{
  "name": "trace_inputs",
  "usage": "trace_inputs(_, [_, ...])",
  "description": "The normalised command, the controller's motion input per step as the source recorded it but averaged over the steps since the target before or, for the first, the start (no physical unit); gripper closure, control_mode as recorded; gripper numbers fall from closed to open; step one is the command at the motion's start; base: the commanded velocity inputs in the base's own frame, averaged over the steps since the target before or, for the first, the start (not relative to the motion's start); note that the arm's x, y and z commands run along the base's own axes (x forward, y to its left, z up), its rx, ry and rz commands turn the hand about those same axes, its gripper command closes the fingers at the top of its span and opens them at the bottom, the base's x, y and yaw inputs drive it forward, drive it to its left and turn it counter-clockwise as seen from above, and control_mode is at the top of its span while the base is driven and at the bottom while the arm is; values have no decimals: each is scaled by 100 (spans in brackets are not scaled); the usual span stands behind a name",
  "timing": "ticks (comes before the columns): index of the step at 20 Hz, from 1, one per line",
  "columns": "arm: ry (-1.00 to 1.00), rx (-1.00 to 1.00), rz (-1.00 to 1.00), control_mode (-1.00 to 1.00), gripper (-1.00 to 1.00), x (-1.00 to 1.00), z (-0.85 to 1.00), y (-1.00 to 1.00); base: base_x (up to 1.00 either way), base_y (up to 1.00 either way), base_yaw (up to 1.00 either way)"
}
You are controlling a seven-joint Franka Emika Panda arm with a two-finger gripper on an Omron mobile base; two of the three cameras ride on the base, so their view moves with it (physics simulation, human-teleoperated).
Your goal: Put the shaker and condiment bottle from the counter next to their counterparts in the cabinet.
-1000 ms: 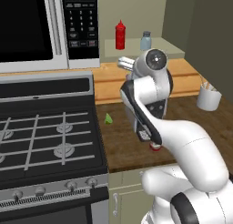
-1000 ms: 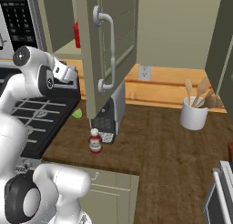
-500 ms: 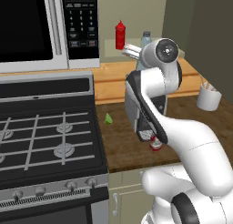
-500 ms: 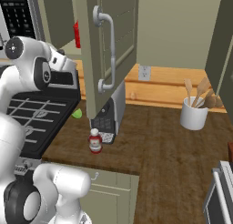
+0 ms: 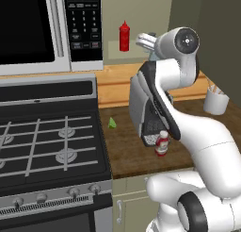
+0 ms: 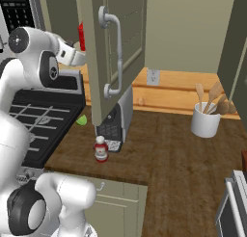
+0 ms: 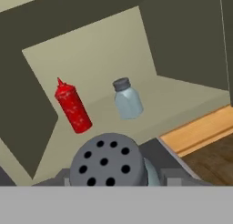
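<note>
My gripper [image 7: 113, 176] is shut on the shaker [image 7: 109, 161], whose grey holed cap faces the hand camera. It hangs raised in front of the open cabinet [image 7: 191, 98]. On the pale shelf stand the counterparts: a tall red squeeze bottle [image 7: 72, 107] and, to its right, a twin pale-blue shaker [image 7: 127, 100]. From the left base, the gripper [image 5: 143, 40] sits just right of the red squeeze bottle [image 5: 124, 36]. The condiment bottle [image 5: 162, 144] [image 6: 101, 149], with its red body and white cap, stands upright on the wooden counter by a grey appliance.
The cabinet door [image 6: 116, 53] stands open over the counter, close to my arm. A grey appliance [image 5: 146, 108] stands below the hand. A white utensil holder [image 6: 205, 120] is at the right, a green piece [image 5: 112, 123] lies by the stove [image 5: 47, 141], and the microwave [image 5: 47, 28] hangs left.
The arm has risen and drawn back from the cabinet, carrying the shaker up to shelf height. The condiment bottle has not moved.
</note>
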Motion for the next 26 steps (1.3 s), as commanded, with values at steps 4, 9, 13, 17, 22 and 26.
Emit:
trace_inputs(4, [0, 0, 0, -100, 100, 32, 3, -33, 0, 0, 0])
trace_inputs(9, [0, 0, 0, -100, 100, 30, 2, -14, 0, 0, 0])
trace_inputs(13, [0, 0, 0, -100, 100, 32, 0, -9, 0, 0, 0])
trace_inputs(17, [0, 0, 0, -100, 100, 28, 0, -14, 0, 0, 0])
trace_inputs(22, [0, -2, 0, -100, 100, 29, 0, -19, 0, 0, 0])
trace_inputs(26, [0, -3, -2, -100, 100, 33, 0, -19, 0, 0, 0])
